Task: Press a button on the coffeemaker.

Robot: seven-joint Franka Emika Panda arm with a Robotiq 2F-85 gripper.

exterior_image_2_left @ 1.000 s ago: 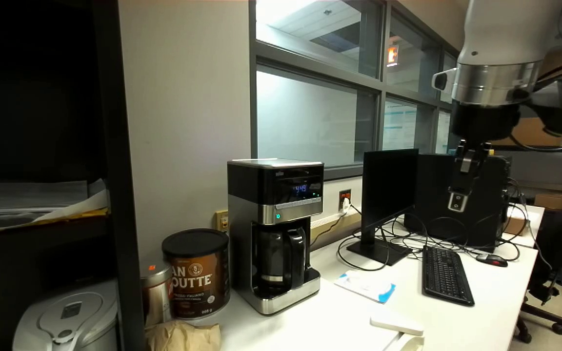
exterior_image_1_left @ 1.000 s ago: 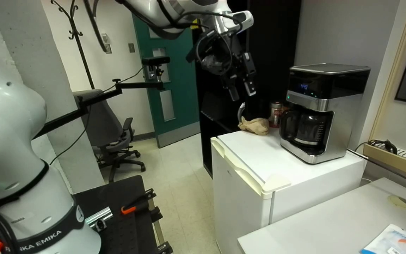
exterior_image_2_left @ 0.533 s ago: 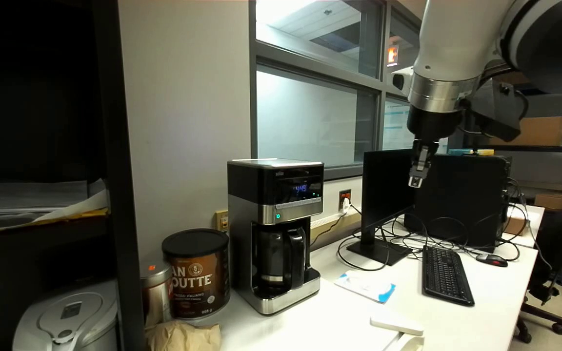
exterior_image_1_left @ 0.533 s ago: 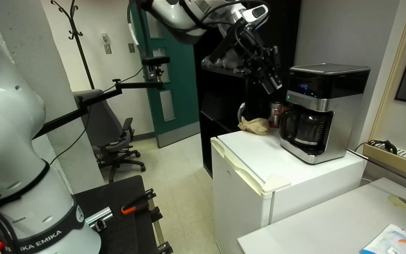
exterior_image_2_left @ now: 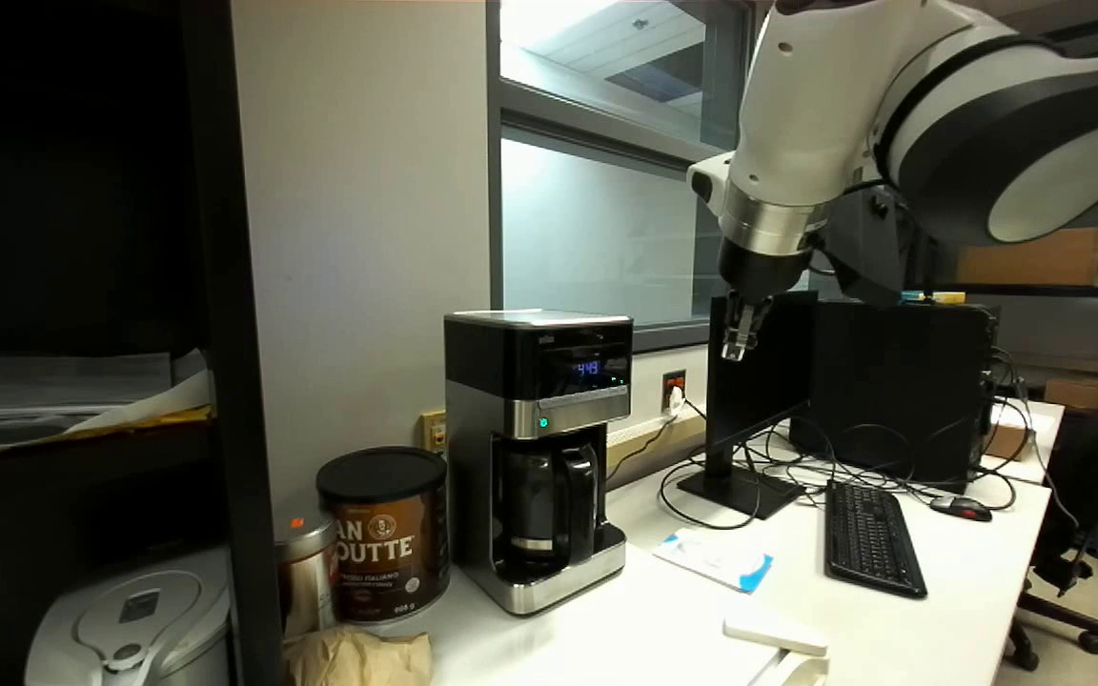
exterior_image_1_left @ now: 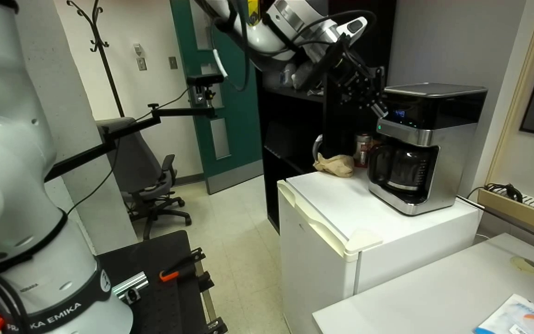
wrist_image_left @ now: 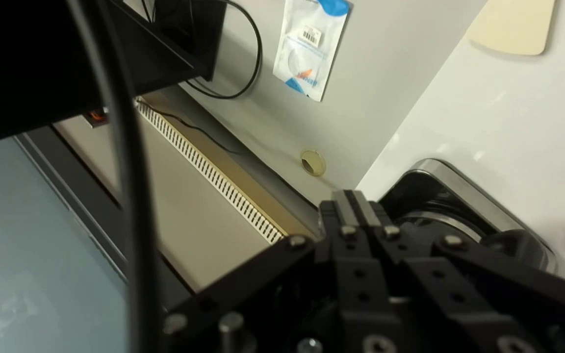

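Observation:
The boxy coffeemaker [exterior_image_1_left: 450,160], silver-grey and black with a dark carafe [exterior_image_2_left: 530,505], stands upright in both exterior views. Its display is lit; a small green-lit button [exterior_image_2_left: 543,422] shows on the silver band, with a strip of buttons [exterior_image_2_left: 587,395] above. My gripper [exterior_image_1_left: 380,110] overlaps the machine's front edge in an exterior view, while elsewhere the gripper [exterior_image_2_left: 736,345] hangs clearly apart from it, near display height. In the wrist view the fingers of my gripper [wrist_image_left: 353,203] are together with nothing between them. The coffeemaker's base [wrist_image_left: 474,201] shows behind; its front panel is hidden there.
Beneath the coffeemaker is a white mini fridge [exterior_image_1_left: 322,269]. A coffee can [exterior_image_2_left: 387,543] and a brown paper bag [exterior_image_2_left: 358,657] sit beside the machine. A monitor [exterior_image_2_left: 763,381] and keyboard [exterior_image_2_left: 873,538] occupy the adjoining desk [exterior_image_1_left: 434,297]; a black shelf [exterior_image_1_left: 290,139] stands behind the fridge.
The gripper has travelled toward the front of the coffeemaker. Its fingers stood apart a second ago and have come together. The coffeemaker has stayed in place.

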